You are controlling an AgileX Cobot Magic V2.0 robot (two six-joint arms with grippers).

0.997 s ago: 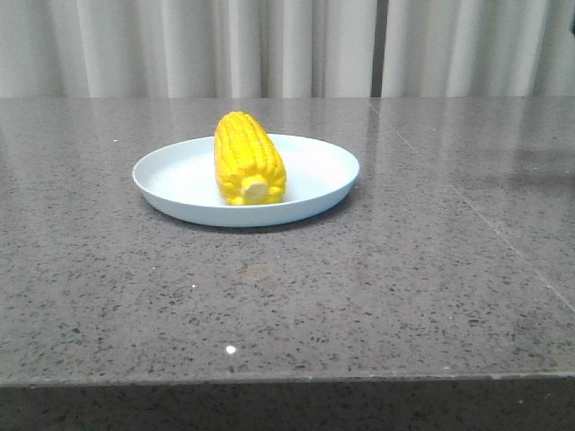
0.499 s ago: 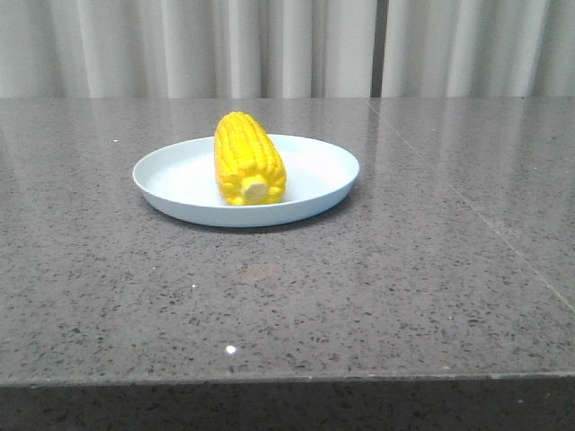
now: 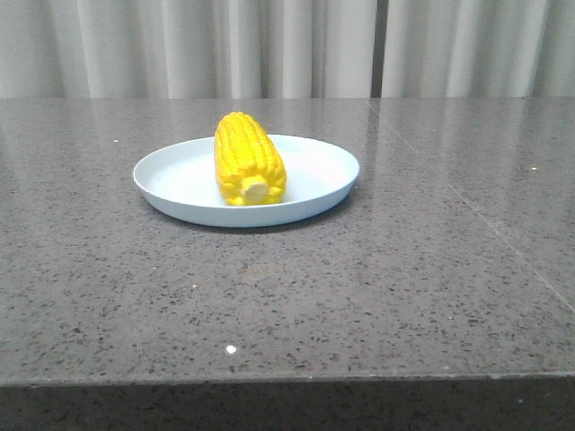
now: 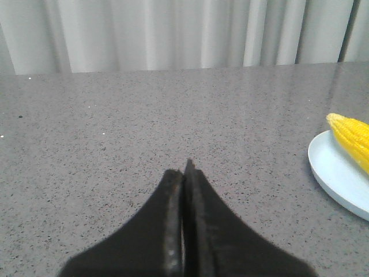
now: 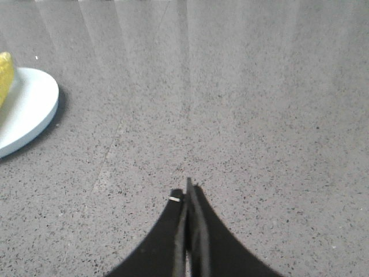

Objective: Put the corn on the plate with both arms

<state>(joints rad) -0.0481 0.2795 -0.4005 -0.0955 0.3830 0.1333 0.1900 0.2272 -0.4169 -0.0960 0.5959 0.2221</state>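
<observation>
The corn (image 3: 248, 160), bright yellow and glossy with neat kernel rows, lies on the plate (image 3: 319, 166), its pale stub end facing the camera. The pale blue plate sits on the speckled grey table (image 3: 359, 287). The left end effector (image 4: 184, 173) and right end effector (image 5: 189, 193) each have their fingers pressed together, holding nothing, over bare table apart from the plate.

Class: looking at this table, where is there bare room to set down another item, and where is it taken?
Bare counter lies between the plate and the table's near edge, and all along its right side. Only the plate's middle is taken, by the corn.
</observation>
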